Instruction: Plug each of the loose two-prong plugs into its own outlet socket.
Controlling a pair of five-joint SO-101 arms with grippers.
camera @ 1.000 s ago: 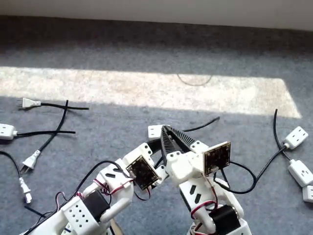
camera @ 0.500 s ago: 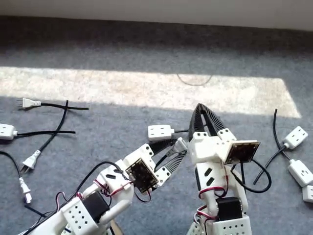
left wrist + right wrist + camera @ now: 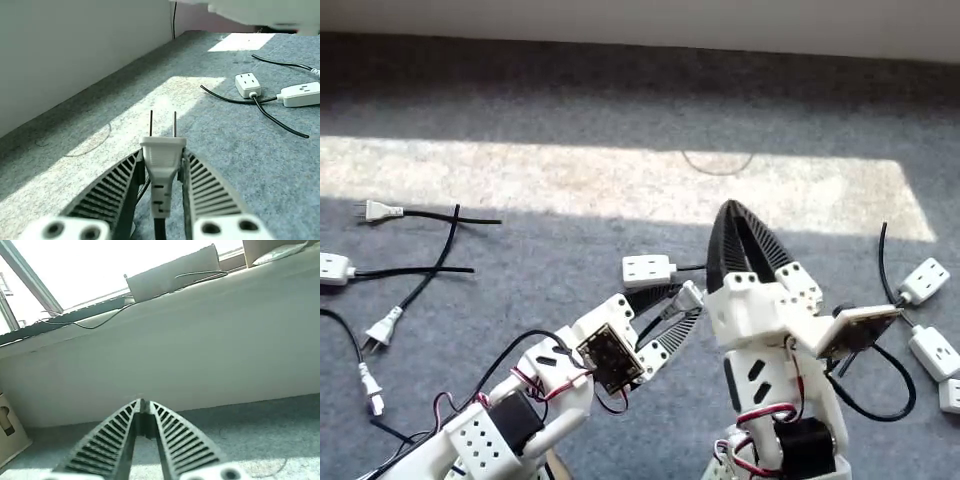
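The left pincer (image 3: 162,155) grips a two-prong plug (image 3: 161,170), prongs forward; an outlet socket (image 3: 647,269) lies just beside its tips. The right pincer (image 3: 732,212) is closed, empty. The next move, I think, is to turn the prongs toward the slots.

Shows fuzzy, matt grey cloth over the desk (image 3: 550,260). Shows smooth white plastic on the plug (image 3: 162,167), thin shiny metal on its prongs (image 3: 151,122). Shows ribbed, matt black plastic on the left tool (image 3: 162,155), smooth white plastic on the outlet socket (image 3: 647,269).
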